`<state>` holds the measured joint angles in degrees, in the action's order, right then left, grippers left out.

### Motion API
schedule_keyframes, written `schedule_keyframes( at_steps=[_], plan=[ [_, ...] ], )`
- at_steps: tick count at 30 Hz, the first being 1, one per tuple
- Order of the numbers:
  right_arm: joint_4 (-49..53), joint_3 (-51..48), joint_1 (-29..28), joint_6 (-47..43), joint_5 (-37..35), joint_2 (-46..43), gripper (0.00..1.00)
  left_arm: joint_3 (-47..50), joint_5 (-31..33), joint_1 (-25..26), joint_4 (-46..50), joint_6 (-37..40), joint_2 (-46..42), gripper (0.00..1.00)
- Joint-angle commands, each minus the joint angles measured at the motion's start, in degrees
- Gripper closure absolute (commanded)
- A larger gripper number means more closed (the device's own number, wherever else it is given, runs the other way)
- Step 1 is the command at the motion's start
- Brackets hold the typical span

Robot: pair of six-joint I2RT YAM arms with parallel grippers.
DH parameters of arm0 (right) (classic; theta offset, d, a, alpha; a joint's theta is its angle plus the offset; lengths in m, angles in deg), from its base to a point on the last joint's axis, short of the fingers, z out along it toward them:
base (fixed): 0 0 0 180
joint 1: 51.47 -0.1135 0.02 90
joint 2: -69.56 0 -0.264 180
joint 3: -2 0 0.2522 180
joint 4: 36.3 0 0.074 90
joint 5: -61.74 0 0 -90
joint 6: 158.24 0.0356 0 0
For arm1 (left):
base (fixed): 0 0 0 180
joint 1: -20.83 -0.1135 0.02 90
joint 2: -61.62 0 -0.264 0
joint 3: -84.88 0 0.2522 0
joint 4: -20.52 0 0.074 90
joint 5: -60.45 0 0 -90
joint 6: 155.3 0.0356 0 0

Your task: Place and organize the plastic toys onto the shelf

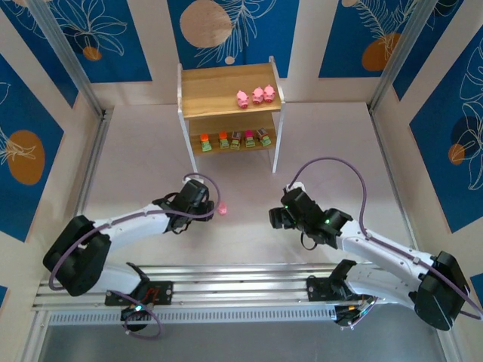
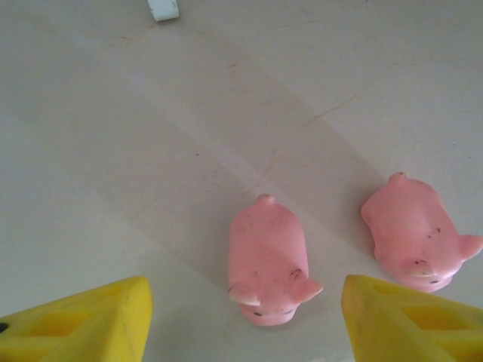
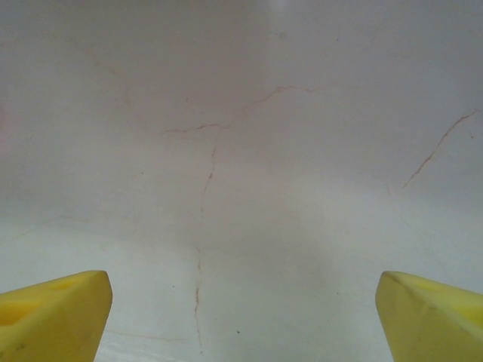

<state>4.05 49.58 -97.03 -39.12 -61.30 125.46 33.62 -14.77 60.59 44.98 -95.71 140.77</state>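
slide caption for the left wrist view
Left tool open with one pink pig between its fingers, a second pig beside it on the table

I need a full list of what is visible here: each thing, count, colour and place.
Flat table: one, pale beige, beneath all.
Two-tier shelf of light wood with thin white legs: one, wood and white, far middle of table.
Rounded pink plastic pig toys on shelf: three, pink, top board, right part.
Rounded pink plastic pig toys on table: two, pink, mid-table.
Blocky green-based plastic pieces: five, green with orange, magenta or grey tops, lower board, in a row.
Left gripper: one, yellow fingers, open, one table pig between them.
Right gripper: one, yellow fingers, open above bare table.
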Motion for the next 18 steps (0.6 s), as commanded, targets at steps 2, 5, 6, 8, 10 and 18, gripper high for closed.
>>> schedule_keyframes(
  at_steps=[2, 5, 6, 8, 10, 18],
  plan=[
    [-2.75, -1.53, -0.75, 1.02, -1.68, -3.23, 0.09, -2.1, -0.86, 0.95, -1.54, -1.64, 2.19, 0.35],
    [-3.1, -1.94, -0.76, 1.12, -1.81, -3.55, 0.09, -2.66, -0.4, 1.5, -1.73, -2.24, 3.49, 0.35],
    [-3.22, -1.99, -0.76, 1.04, -1.69, -3.35, 0.09, -2.91, 0.01, 1.77, -1.58, -2.45, 3.92, 0.35],
    [-3.3, -1.87, -0.76, 0.96, -1.51, -2.89, 0.09, -3.4, 0.64, 2.23, -1.22, -2.84, 4.63, 0.35],
    [-3.47, -1.68, -0.76, 0.86, -1.36, -2.55, 0.09, -3.8, 1.53, 2.51, -0.76, -3.2, 5.2, 0.35],
    [-3.87, -1.75, -0.84, 0.81, -1.15, -2.02, 0.09, -3.25, 4.65, 2.81, 0.37, -5.0, 4.9, 0.41]
  ],
)
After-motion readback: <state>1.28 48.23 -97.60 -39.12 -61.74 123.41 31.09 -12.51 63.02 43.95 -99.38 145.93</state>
